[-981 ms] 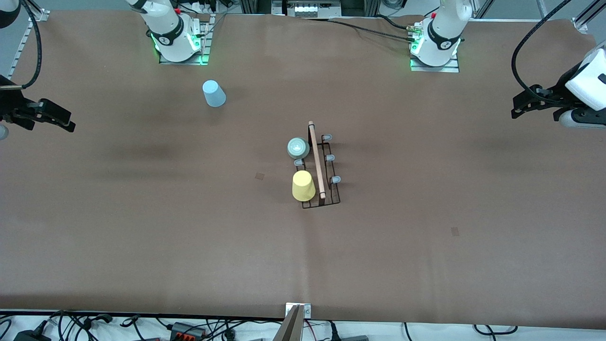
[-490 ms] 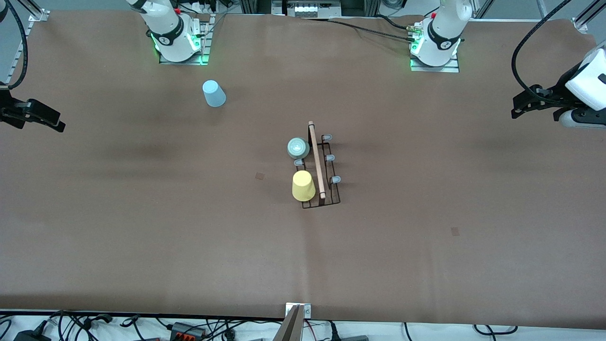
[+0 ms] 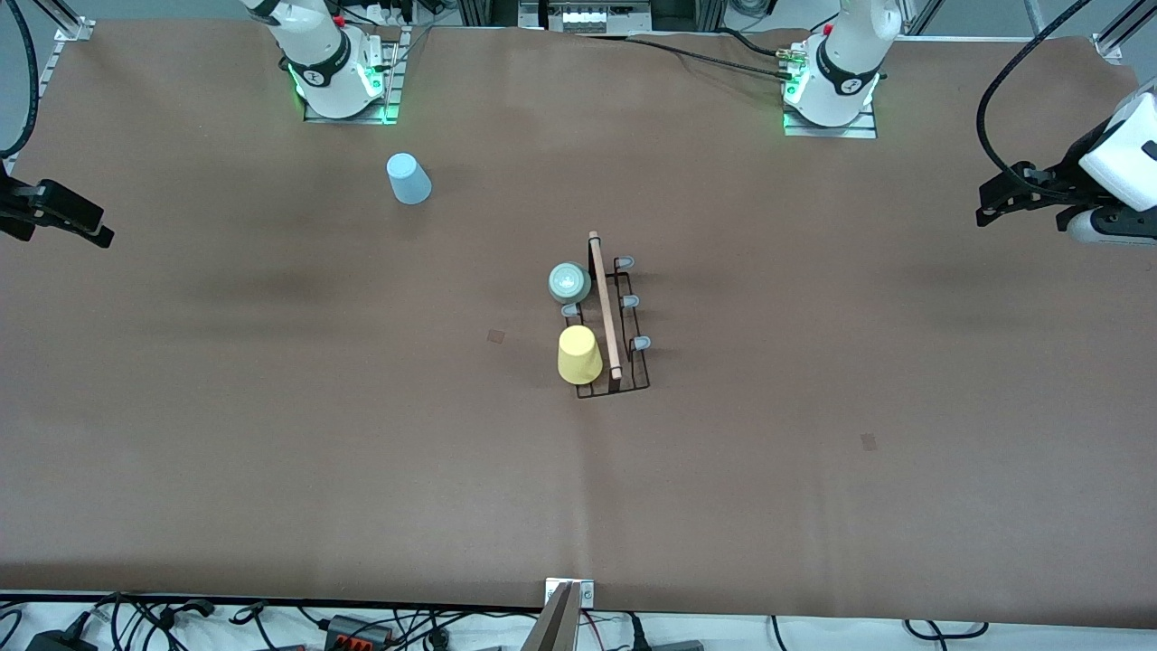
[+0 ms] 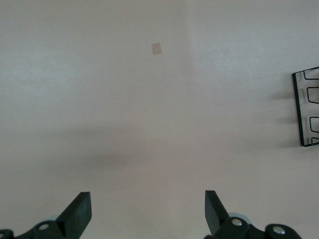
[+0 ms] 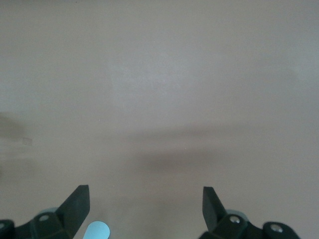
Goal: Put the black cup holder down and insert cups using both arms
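The black cup holder [image 3: 616, 327] with its wooden rod handle stands at the table's middle. The sage green cup [image 3: 569, 282] and the yellow cup [image 3: 578, 354] sit upside down on its pegs, on the side toward the right arm. The light blue cup [image 3: 409, 178] stands upside down on the table near the right arm's base. My right gripper [image 3: 90, 226] is open and empty above the right arm's end of the table. My left gripper [image 3: 987, 203] is open and empty above the left arm's end. The left wrist view shows its gripper [image 4: 148, 209] and a holder corner [image 4: 305, 107]. The right wrist view shows its gripper [image 5: 144, 206] and the blue cup [image 5: 97, 231].
Several grey-tipped pegs [image 3: 631, 301] on the holder stand bare. Small tape marks lie on the brown table cover [image 3: 496, 335], one toward the left arm's end [image 3: 869, 441]. Cables and a bracket [image 3: 568, 597] line the edge nearest the front camera.
My right gripper has drawn back toward the right arm's end of the table. The left arm, the holder and the cups have not moved.
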`<action>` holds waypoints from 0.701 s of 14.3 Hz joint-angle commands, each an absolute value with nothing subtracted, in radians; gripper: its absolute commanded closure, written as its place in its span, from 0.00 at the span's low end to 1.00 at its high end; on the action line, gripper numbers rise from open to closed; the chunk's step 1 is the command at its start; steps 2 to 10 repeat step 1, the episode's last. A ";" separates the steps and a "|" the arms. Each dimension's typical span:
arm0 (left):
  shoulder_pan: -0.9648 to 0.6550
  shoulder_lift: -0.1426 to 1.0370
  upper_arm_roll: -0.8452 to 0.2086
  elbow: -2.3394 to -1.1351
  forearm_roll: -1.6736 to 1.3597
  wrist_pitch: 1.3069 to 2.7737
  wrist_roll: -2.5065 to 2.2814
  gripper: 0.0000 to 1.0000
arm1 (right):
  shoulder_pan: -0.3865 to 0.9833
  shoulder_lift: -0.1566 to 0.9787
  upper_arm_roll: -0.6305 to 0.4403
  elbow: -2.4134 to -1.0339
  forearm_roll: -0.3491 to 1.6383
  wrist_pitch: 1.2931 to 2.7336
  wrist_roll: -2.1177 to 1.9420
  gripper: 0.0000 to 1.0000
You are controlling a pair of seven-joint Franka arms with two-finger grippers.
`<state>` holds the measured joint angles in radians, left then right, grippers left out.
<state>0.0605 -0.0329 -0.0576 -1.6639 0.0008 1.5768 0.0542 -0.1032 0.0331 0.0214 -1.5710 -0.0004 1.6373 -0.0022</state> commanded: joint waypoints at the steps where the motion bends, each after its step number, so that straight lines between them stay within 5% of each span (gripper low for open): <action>1: 0.066 -0.021 -0.063 -1.631 -0.008 1.551 0.049 0.00 | -0.112 0.029 0.028 -1.562 0.009 1.618 -0.008 0.00; 10: 0.066 -0.021 -0.063 -1.631 -0.008 1.551 0.049 0.00 | -0.112 0.029 0.028 -1.562 0.009 1.618 -0.008 0.00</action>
